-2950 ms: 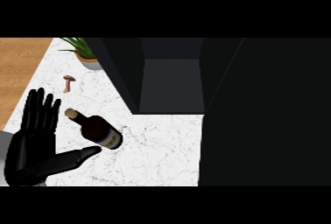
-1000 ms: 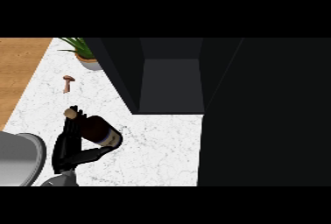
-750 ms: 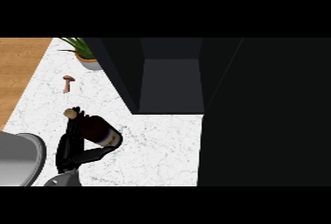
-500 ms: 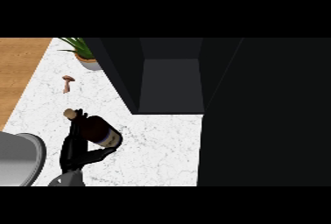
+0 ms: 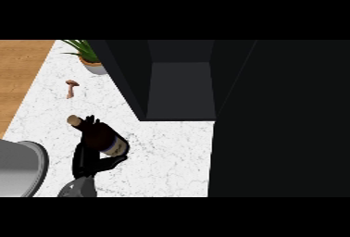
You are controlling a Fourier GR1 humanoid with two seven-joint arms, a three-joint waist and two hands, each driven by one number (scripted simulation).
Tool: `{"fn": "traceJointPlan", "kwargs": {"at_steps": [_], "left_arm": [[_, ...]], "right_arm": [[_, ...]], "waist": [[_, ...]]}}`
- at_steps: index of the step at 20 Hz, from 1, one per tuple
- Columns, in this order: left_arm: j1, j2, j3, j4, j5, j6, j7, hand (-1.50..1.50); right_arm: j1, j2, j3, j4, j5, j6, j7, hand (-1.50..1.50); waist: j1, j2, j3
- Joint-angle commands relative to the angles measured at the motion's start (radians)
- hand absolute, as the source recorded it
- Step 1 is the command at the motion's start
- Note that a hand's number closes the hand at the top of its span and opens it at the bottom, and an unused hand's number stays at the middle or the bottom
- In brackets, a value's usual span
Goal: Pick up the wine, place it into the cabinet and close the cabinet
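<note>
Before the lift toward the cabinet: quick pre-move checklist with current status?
1. Robot hand, left, curled round the wine bottle: ok.
2. Bottle clear of the counter: cannot tell; it stands upright, seen from above.
3. Cabinet open, dark interior showing: ok.
4. Path from bottle to cabinet opening shows only bare counter: ok.
5. Potted plant and the small brown object stand apart from the bottle, off the path: ok.
6. Right robot hand: not in view, cannot tell.
</note>
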Motion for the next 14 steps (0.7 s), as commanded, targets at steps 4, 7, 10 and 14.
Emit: {"fn": "traceJointPlan", "kwargs": {"at_steps": [4,7,10,14], "left_arm": [[-0.030,0.012,-0.011,0.054,0.016,-0.056,-0.012,1.50],[-0.049,0.039,0.002,0.154,0.011,-0.083,-0.078,1.50],[-0.052,0.045,-0.016,0.206,-0.014,-0.114,-0.136,1.50],[-0.074,0.082,-0.008,0.219,-0.016,-0.118,-0.153,1.50]], "right_arm": [[-0.098,-0.017,-0.067,0.074,-0.038,-0.014,0.015,-1.50],[-0.093,-0.015,-0.046,0.074,-0.014,-0.018,0.023,-1.50],[-0.025,-0.028,-0.083,0.054,-0.064,0.028,-0.024,-1.50],[0.012,0.025,0.063,0.011,0.067,-0.030,-0.020,-1.50]], "waist": [[0.004,0.000,0.000],[0.002,0.001,0.000],[0.000,0.000,0.000],[0.000,0.000,0.000]]}}
